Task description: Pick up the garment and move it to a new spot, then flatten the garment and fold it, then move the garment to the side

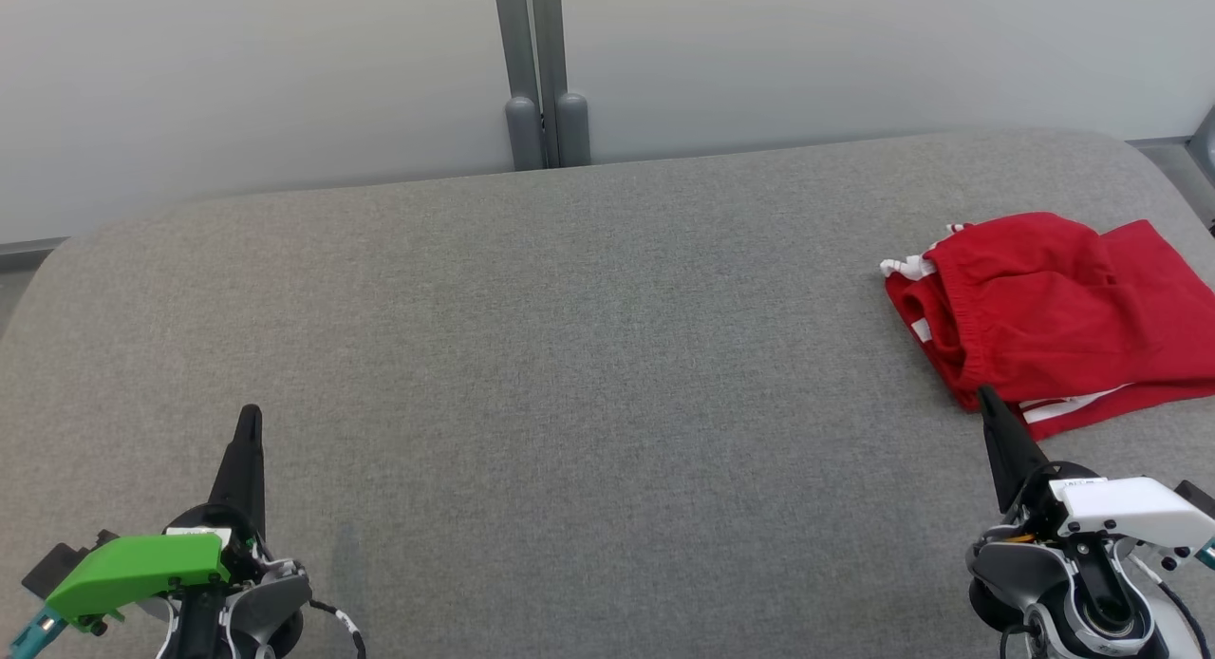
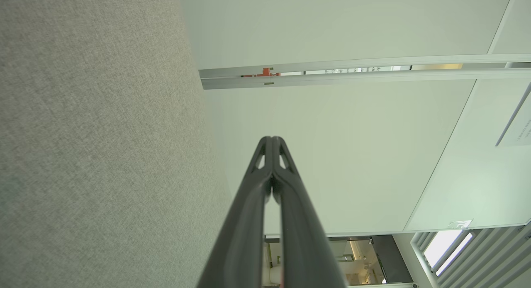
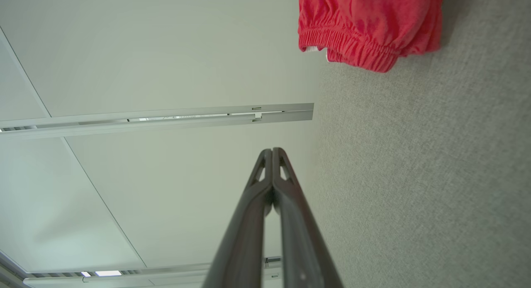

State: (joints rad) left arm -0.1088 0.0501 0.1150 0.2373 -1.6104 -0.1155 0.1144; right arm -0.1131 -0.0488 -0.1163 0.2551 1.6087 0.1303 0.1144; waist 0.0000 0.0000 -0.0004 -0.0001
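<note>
red garment [image 1: 1054, 308] lies on table [image 1: 570, 355] near right edge.

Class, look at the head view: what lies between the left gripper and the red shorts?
Only bare grey fabric tabletop lies between the left gripper and the red shorts, as the head view shows.

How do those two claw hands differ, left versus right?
The left gripper wears a green cover, the right gripper a white cover. The left gripper lies over bare table; the right gripper's tip is close by the red garment. Both are shut, empty.
</note>
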